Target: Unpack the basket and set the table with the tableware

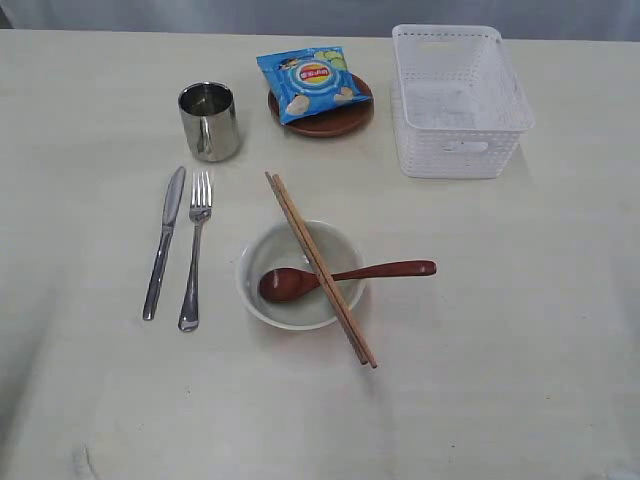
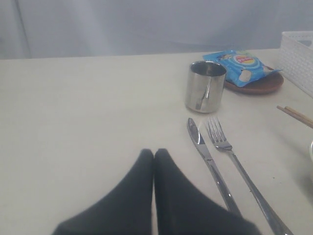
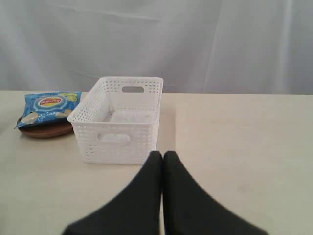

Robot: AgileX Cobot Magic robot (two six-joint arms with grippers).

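Holding nothing, my left gripper (image 2: 154, 159) and right gripper (image 3: 163, 159) were both pinched closed; basket (image 1: 455, 150) stood by table's far edge.

Cream-white matte tabletop (image 1: 520, 330), set.
Directly on it: white perforated plastic basket (image 1: 458, 152), steel mug (image 1: 209, 122), round brown plate (image 1: 340, 124), steel knife (image 1: 163, 245) beside steel fork (image 1: 195, 250), pale ceramic bowl (image 1: 248, 290).

Most of the plate (image 1: 335, 127) hidden under snack bag (image 1: 308, 82), basket (image 2: 298, 58) cut off in left wrist view

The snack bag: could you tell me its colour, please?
The snack bag is blue; clearest in the exterior view.
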